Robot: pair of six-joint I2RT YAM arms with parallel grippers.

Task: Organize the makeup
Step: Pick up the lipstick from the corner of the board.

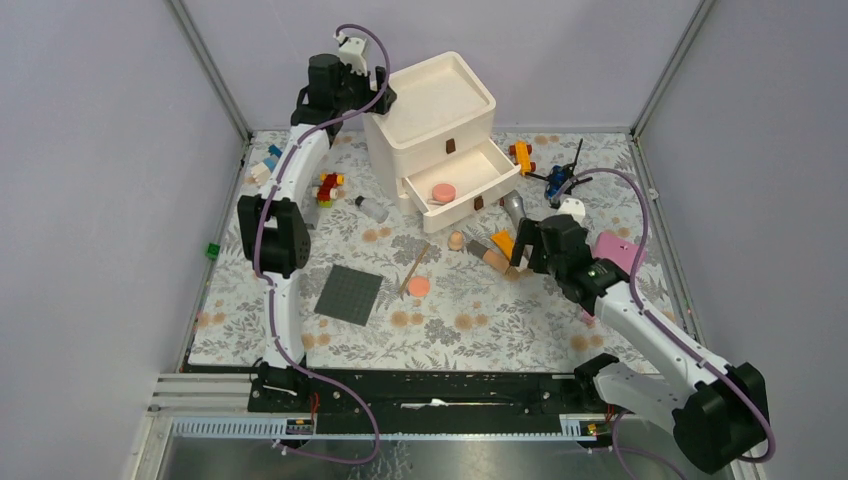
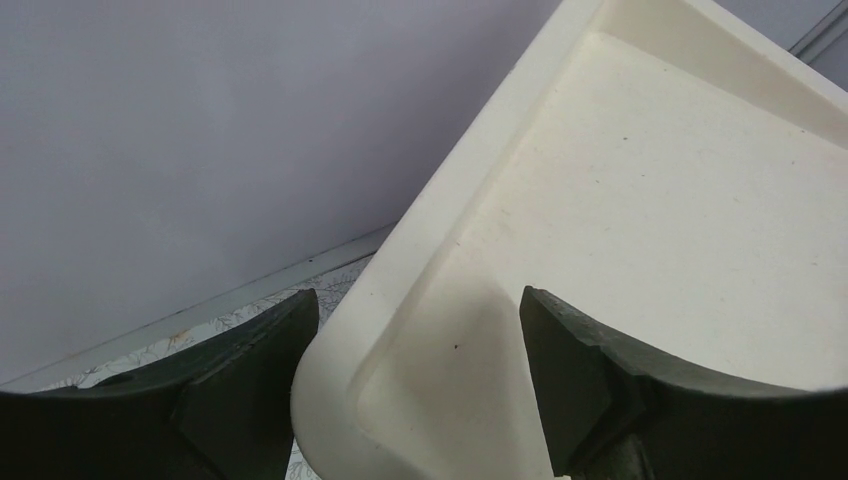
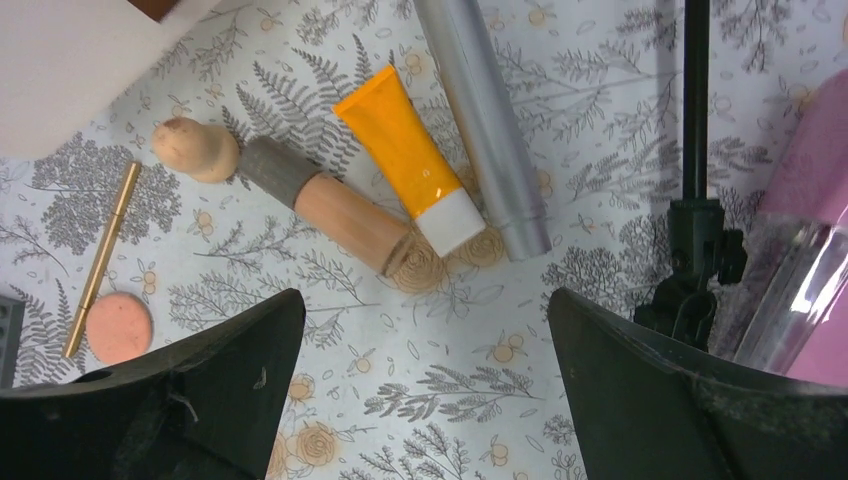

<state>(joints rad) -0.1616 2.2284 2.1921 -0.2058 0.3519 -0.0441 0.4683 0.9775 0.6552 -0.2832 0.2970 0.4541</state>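
Floral mat (image 1: pixel 450 340) under spread right claw (image 3: pixel 425 310)

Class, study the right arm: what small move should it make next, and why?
Probably lower the right gripper onto the orange tube: its jaws stand open above it, the tube lies loose on the mat, and the open drawer already holds one pink disc.

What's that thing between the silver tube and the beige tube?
The orange tube lies between the silver tube and the beige tube, shown clearly in the right wrist view.
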